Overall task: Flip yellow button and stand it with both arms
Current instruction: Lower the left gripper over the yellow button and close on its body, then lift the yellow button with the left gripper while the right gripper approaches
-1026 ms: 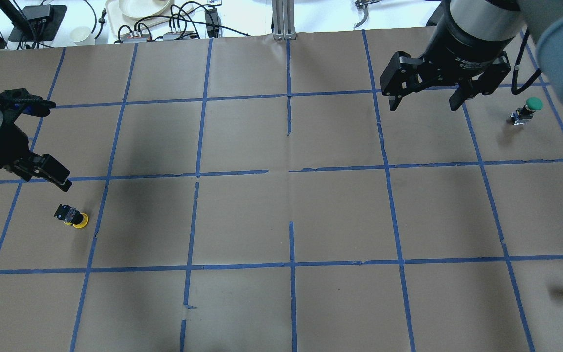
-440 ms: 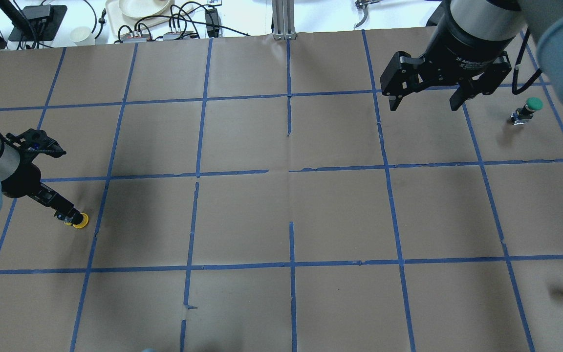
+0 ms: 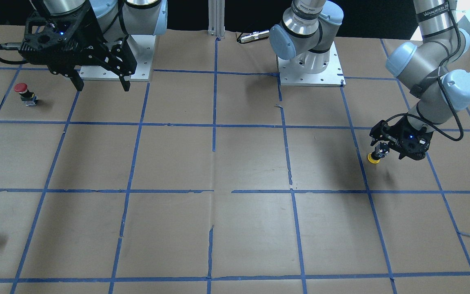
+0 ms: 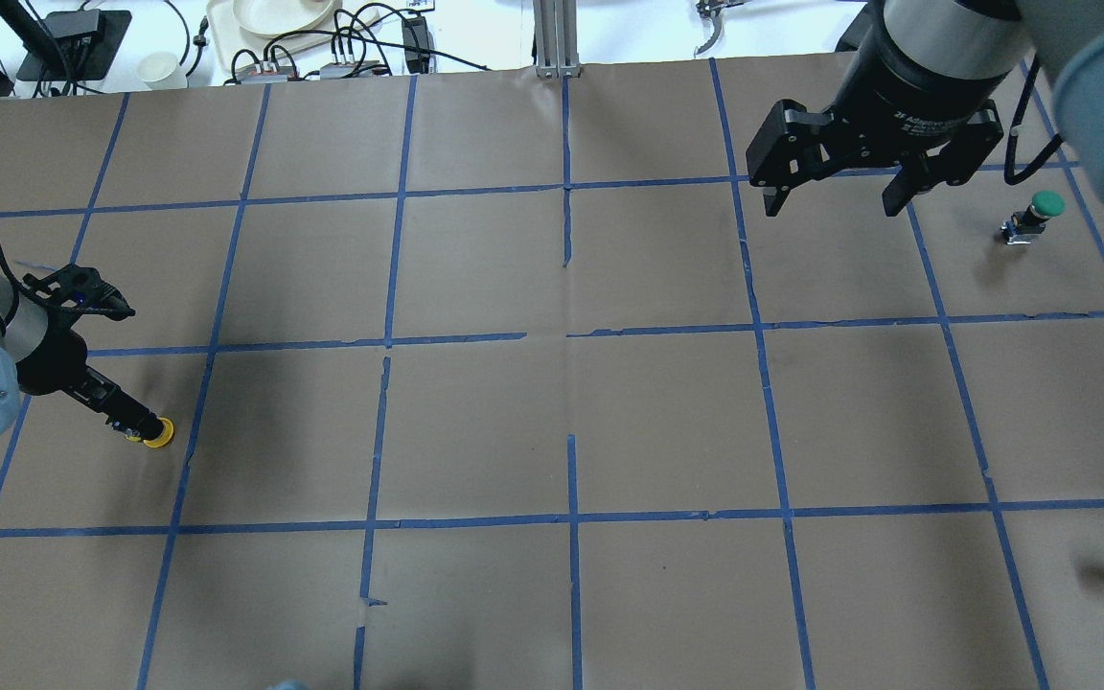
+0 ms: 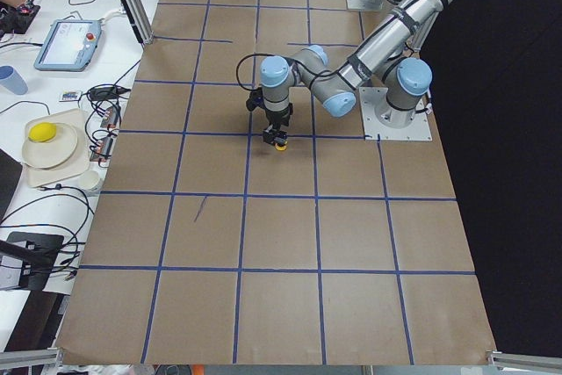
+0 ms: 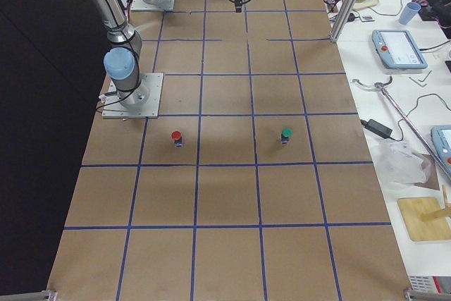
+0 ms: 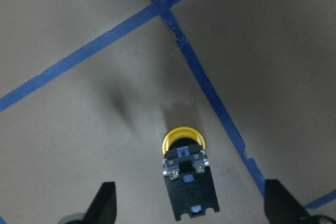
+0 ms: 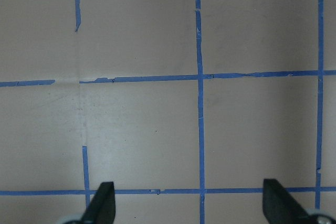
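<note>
1. You'll find the yellow button [image 7: 185, 174] on the tabletop [image 4: 552, 431] far out on the robot's left side. It appears to sit upside down, with the mushroom cap against the paper and the black switch body pointing up toward the wrist.
2. The left gripper [image 4: 126, 416] is low over it. Its jaws are spread wide, one on each side of the body, and neither touches it.
3. The right gripper [image 4: 835, 203] hovers well away across the tabletop. Its jaws are also spread, with nothing between them.
4. Expect the button to be light, rigid and top-heavy. It is much smaller than the jaws, so a small nudge will probably skid or topple it on the smooth paper.
5. Take hold on the flat sides of the boxy body, which give the pads parallel faces. Avoid the round cap, which would likely roll or squirt out.
6. Grip near the body's end, so the cap side is left free for the right arm to take over.
7. Close gently, because the small terminals at the end look easy to damage.
</note>
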Controlling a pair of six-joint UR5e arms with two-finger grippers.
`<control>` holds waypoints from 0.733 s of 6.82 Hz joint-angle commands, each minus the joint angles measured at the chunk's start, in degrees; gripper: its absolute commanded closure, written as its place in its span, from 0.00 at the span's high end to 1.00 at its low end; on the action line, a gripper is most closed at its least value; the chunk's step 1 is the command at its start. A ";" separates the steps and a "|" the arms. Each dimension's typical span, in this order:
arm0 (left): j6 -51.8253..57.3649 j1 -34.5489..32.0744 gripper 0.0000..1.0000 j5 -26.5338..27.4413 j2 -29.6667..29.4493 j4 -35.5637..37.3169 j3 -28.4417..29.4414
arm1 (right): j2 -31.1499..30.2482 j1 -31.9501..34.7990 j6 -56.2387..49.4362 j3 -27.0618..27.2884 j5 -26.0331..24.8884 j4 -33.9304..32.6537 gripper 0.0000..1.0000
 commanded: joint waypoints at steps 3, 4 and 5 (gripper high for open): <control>-4.61 -0.05 0.44 0.68 0.03 -3.35 -0.21 | 0.77 -0.88 0.35 -0.62 1.57 -0.47 1.00; -4.72 -0.05 0.22 0.68 0.12 -3.47 -0.21 | 0.69 -0.79 0.35 -0.53 1.84 -0.47 1.00; -4.72 -0.05 0.04 0.42 0.12 -3.47 -0.04 | 0.60 -0.70 0.35 -0.44 1.85 -0.20 1.00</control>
